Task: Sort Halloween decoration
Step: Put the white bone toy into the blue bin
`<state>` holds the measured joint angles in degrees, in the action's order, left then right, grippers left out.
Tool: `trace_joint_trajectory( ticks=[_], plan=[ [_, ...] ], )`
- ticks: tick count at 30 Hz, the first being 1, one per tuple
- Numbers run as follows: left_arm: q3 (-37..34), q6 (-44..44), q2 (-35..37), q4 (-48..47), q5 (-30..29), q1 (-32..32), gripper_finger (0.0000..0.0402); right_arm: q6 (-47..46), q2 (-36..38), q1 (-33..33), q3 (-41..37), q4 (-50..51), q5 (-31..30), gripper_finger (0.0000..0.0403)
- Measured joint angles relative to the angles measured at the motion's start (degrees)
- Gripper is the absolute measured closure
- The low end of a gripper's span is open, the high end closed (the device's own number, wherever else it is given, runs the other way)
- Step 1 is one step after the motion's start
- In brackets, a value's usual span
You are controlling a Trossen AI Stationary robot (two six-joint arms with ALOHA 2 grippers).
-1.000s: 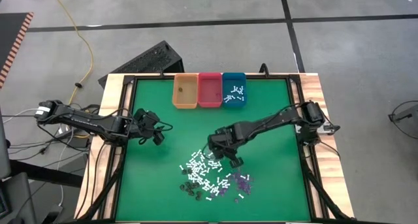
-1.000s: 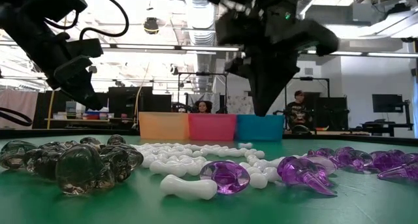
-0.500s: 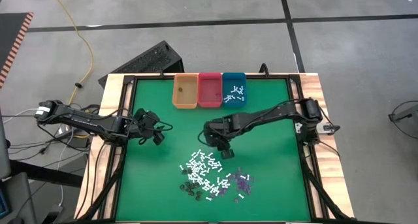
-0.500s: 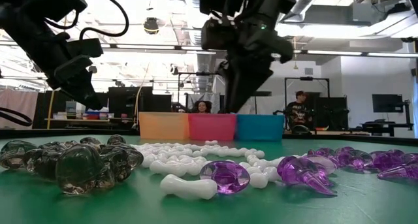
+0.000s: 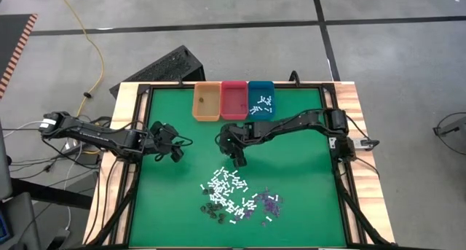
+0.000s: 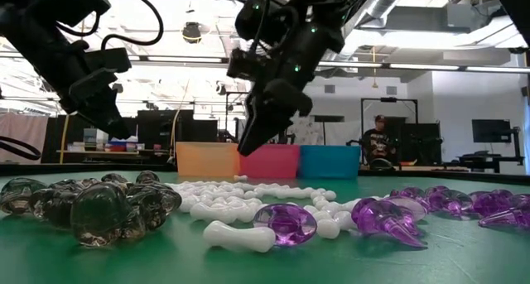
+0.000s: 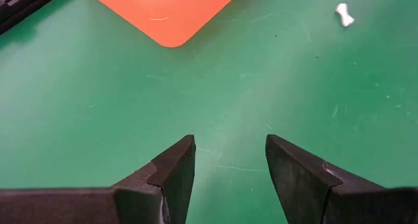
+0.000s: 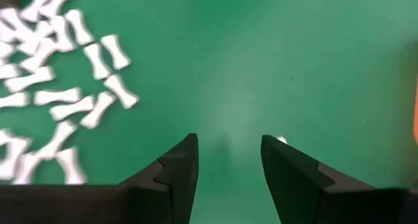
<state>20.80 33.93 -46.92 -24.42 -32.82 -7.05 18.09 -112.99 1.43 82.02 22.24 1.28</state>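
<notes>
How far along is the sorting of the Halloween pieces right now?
Barely begun. Done: a handful of white bones lie in the teal bin, and one dark bit sits in the orange bin; the pink bin looks empty. In hand: nothing; the right tool is open above the mat beyond the pile, and the left tool waits open at the left. Left: the mixed pile of white, purple and dark pieces.

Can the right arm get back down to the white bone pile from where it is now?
Probably yes. The right tool hangs open over bare green mat, just bin-side of the white bones, with nothing between them; the left tool waits well aside.
</notes>
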Motion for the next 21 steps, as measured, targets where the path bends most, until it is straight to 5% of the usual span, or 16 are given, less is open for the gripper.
trace_joint_trajectory(
  ticks=[21],
  plan=[
    [0.0,-0.3,0.0,-0.1,0.0,0.0,0.0223,3.0,-4.8,6.3,3.2,-15.6,3.4,0.0209]
  ],
)
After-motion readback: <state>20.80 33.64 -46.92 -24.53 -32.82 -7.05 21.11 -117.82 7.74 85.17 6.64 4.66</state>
